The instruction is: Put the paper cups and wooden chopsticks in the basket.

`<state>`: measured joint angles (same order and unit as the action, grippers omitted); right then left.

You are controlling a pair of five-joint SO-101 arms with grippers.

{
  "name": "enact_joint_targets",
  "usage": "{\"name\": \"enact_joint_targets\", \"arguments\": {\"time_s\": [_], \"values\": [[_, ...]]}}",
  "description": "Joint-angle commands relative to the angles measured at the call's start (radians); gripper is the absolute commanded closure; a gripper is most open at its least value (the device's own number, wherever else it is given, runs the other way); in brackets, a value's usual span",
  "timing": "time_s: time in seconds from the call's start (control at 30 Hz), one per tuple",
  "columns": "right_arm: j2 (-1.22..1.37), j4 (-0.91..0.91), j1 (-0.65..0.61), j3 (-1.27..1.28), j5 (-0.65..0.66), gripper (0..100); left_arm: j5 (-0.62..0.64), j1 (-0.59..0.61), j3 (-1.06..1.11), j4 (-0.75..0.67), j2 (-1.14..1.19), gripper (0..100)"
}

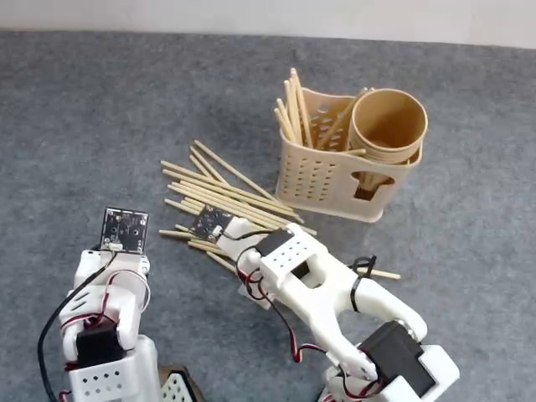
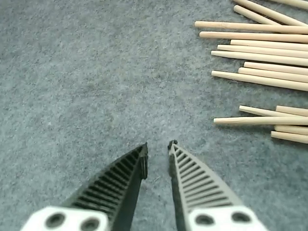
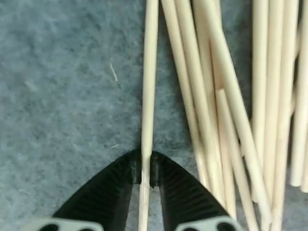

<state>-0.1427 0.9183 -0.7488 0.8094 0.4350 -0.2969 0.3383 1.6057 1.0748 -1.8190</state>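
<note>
— Your right gripper (image 3: 146, 161) is clamped on a single chopstick (image 3: 148, 86). The jaws pinch it right at their tips. The stick lies flat on the grey counter (image 3: 57, 96), just beside the rest of the loose pile (image 3: 226, 110).

— And the left?

— Your left gripper (image 2: 158, 146) hangs over bare counter with its fingers a little apart and nothing between them. The stick ends (image 2: 250, 53) lie off to one side, well apart from it.

— Give me the count.

— You have one basket (image 1: 335, 180), upright at the far side of the counter. One stack of paper cups (image 1: 388, 126) sits in its right compartment. Several rims are nested there, and you cannot tell how many cups that makes. About half a dozen basket chopsticks (image 1: 295, 105) stand tilted in the left compartment. The loose pile lies between the basket and your arms. It holds more than a dozen sticks, too overlapped for an exact number. One stray stick (image 1: 385, 273) pokes out beside your right arm (image 1: 335, 297).

— What does each view give you?

— The high view gives you the basket, the cups and both arms. Your left arm (image 1: 105, 327) sits at the near left, and your right arm stretches over the near edge of the pile. The right wrist view gives you the pinch itself, with one stick between the jaws. The left wrist view gives you the narrow gap between that gripper's fingers, and the stick ends in two clusters.
</note>
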Motion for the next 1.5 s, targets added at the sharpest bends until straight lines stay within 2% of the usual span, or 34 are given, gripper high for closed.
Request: {"name": "enact_joint_targets", "arguments": {"time_s": [0.0, 0.33, 0.6, 0.77, 0.97, 1.27, 1.47], "values": [[-0.027, 0.065, -0.010, -0.005, 0.008, 99.2, -0.008, 0.012, -0.002, -0.020, -0.010, 91], [-0.444, 0.203, 0.016, 0.025, 0.002, 99.2, -0.008, 0.012, -0.002, -0.020, -0.010, 91], [-0.743, 0.203, 0.054, 0.068, 0.000, 99.2, -0.008, 0.012, -0.002, -0.020, -0.010, 91], [-0.883, 0.200, 0.120, 0.054, -0.098, 99.2, -0.008, 0.012, -0.002, -0.020, -0.010, 91], [-1.009, 0.105, 0.228, 0.004, -0.104, 98.9, -0.008, 0.012, -0.001, -0.020, -0.010, 91], [-1.036, 0.085, 0.242, -0.199, -0.104, 98.9, -0.008, 0.012, -0.001, -0.020, -0.010, 91], [-1.036, -0.133, 0.243, -0.291, -0.104, 99.0, -0.008, 0.012, -0.001, -0.020, -0.010, 91]]}}
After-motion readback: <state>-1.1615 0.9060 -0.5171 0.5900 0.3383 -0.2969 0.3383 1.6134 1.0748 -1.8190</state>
